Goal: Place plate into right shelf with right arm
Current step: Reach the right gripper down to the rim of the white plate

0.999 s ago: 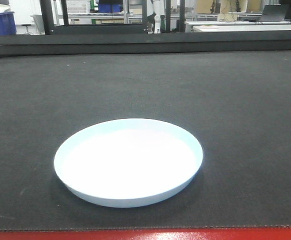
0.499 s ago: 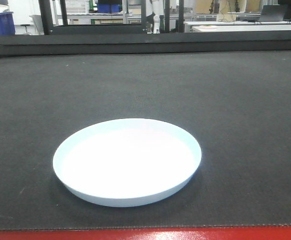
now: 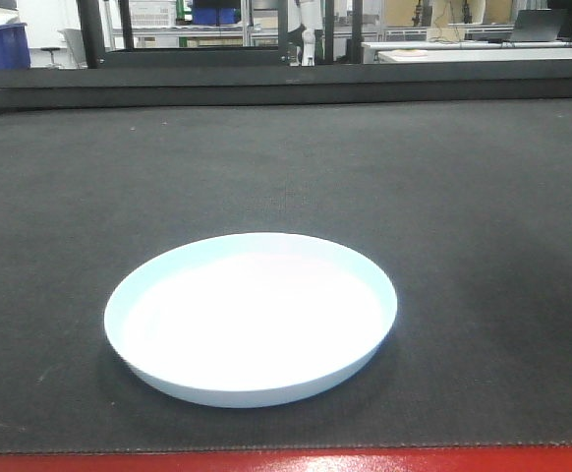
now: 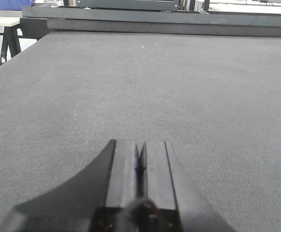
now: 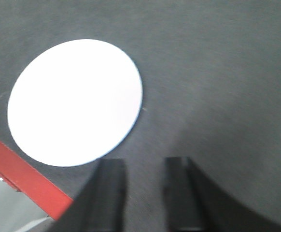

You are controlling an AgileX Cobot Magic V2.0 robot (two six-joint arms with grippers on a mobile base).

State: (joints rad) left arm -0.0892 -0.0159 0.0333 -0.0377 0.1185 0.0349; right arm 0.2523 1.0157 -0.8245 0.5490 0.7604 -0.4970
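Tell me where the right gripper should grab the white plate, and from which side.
Pinch the low upturned rim of the plate, probably at the edge nearest the right gripper, coming down from above with one finger inside and one outside. The plate lies flat on the black mat, so only the rim gives the open jaws anything to close on.

Brightness: even, moderate indoor light; far room brighter.
Glare: plate (image 3: 252, 320) blown out to flat white, worst in right wrist view.
Shadows: soft, under plate's near rim; darker patch beside right gripper.
Blur: right wrist view soft throughout; front view sharp.
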